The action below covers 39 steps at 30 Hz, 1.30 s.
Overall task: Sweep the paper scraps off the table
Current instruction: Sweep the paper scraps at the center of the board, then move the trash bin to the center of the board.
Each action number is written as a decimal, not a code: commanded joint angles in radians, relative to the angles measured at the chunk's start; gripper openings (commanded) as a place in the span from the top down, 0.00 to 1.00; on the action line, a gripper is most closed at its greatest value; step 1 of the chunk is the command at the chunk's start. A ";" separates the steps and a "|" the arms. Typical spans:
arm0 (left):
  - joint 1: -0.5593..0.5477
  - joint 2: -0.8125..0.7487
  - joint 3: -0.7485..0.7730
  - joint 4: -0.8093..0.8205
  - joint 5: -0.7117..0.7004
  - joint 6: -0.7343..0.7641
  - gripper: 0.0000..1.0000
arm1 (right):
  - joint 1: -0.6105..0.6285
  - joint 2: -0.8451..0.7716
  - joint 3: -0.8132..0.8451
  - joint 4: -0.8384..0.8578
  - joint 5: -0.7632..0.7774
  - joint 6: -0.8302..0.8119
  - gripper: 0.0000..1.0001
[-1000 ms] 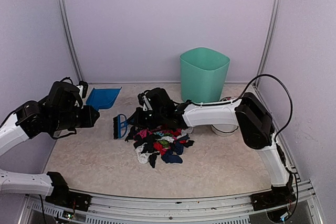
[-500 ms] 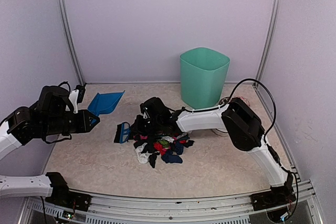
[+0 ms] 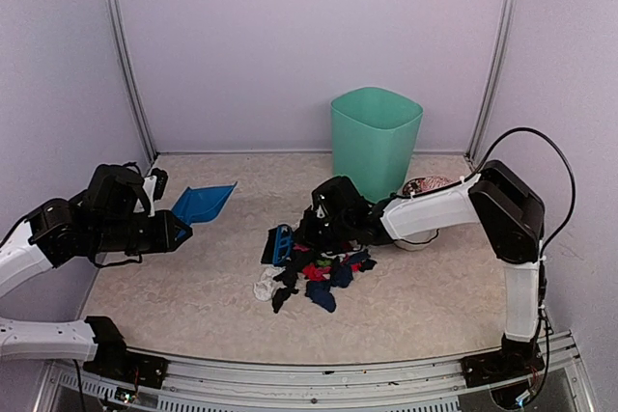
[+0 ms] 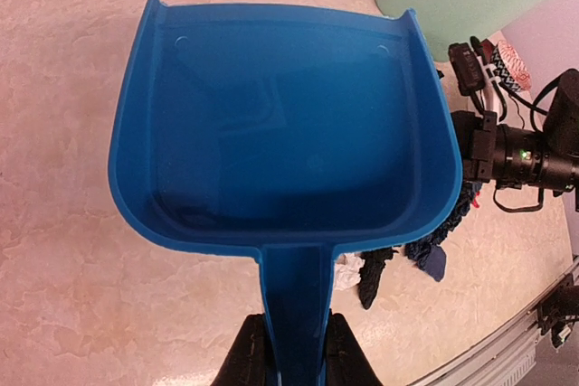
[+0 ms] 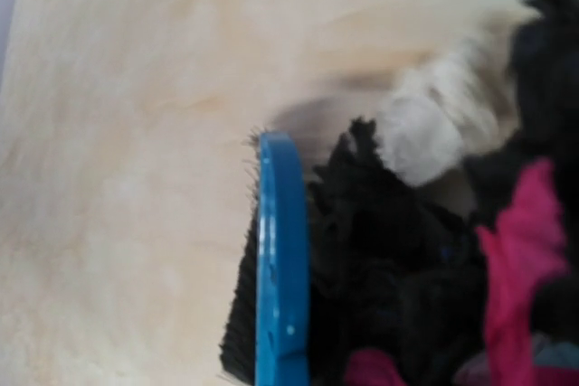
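Observation:
The paper scraps (image 3: 317, 275) lie heaped in black, red, pink, white, green and dark blue bits at the middle of the table (image 3: 174, 296). My right gripper (image 3: 307, 231) is shut on a blue brush (image 3: 282, 243), whose back stands against the heap's left side, bristles facing away from it. In the right wrist view the brush (image 5: 280, 277) touches black and pink scraps (image 5: 407, 259); its fingers do not show there. My left gripper (image 4: 291, 354) is shut on the handle of an empty blue dustpan (image 4: 280, 124). The dustpan (image 3: 203, 204) hangs left of the heap, apart from it.
A tall teal bin (image 3: 375, 140) stands at the back, just behind the right arm. A white bowl (image 3: 413, 236) sits on the table under the right forearm. Side walls and corner posts (image 3: 126, 55) close in the table; a metal rim (image 3: 319, 373) runs along the front.
The right arm has drawn the brush and the scrap heap to the right. The left arm has brought the dustpan a little right and nearer the heap.

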 commanded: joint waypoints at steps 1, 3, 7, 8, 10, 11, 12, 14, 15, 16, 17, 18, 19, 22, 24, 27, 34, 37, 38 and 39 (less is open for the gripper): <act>0.002 0.034 -0.017 0.082 0.022 -0.014 1.00 | -0.038 -0.089 -0.097 -0.089 0.081 -0.071 1.00; -0.001 0.053 -0.024 0.101 0.031 -0.015 1.00 | -0.050 -0.133 -0.127 -0.097 0.089 -0.087 1.00; -0.006 0.086 -0.036 0.140 0.031 -0.017 1.00 | -0.063 -0.207 -0.155 -0.094 0.074 -0.144 1.00; -0.006 0.097 -0.038 0.149 0.034 -0.013 1.00 | -0.063 -0.222 -0.154 -0.089 0.061 -0.164 1.00; -0.009 0.114 -0.033 0.157 0.048 0.002 1.00 | -0.064 -0.256 -0.155 -0.083 0.032 -0.191 1.00; -0.013 0.119 -0.031 0.158 0.056 0.014 1.00 | -0.064 -0.283 -0.157 -0.079 0.017 -0.202 1.00; -0.017 0.124 -0.027 0.157 0.066 0.024 1.00 | -0.063 -0.301 -0.158 -0.076 0.006 -0.216 1.00; -0.029 0.130 -0.019 0.148 0.076 0.029 1.00 | -0.064 -0.339 -0.151 -0.095 0.001 -0.250 1.00; -0.039 0.132 -0.017 0.146 0.077 0.024 1.00 | -0.065 -0.358 -0.149 -0.107 -0.001 -0.264 1.00; -0.052 0.135 -0.015 0.144 0.077 0.015 1.00 | -0.069 -0.375 -0.147 -0.121 -0.006 -0.277 1.00; -0.068 0.139 -0.013 0.139 0.073 0.004 1.00 | -0.073 -0.392 -0.144 -0.138 -0.009 -0.288 1.00; -0.087 0.142 -0.005 0.128 0.063 -0.003 1.00 | -0.078 -0.411 -0.141 -0.155 -0.010 -0.302 1.00; -0.107 0.145 0.002 0.114 0.048 -0.011 1.00 | -0.083 -0.429 -0.140 -0.171 -0.010 -0.317 1.00; -0.163 0.152 0.024 0.072 0.012 -0.031 1.00 | -0.105 -0.475 -0.143 -0.221 -0.009 -0.387 1.00; -0.195 0.152 0.031 0.050 0.005 -0.047 1.00 | -0.122 -0.496 -0.144 -0.246 -0.006 -0.447 1.00; -0.249 0.151 0.039 0.018 -0.021 -0.075 1.00 | -0.143 -0.521 -0.138 -0.284 -0.005 -0.547 1.00; -0.366 0.156 0.026 -0.011 -0.075 -0.148 1.00 | -0.163 -0.620 -0.072 -0.376 0.128 -0.864 1.00; -0.382 0.163 0.007 -0.002 -0.080 -0.167 1.00 | -0.184 -0.668 -0.013 -0.477 0.189 -1.016 1.00; -0.383 0.165 0.003 0.006 -0.077 -0.167 1.00 | -0.192 -0.687 0.002 -0.506 0.193 -1.053 1.00; -0.385 0.166 -0.001 0.018 -0.075 -0.166 1.00 | -0.200 -0.709 0.020 -0.530 0.196 -1.085 1.00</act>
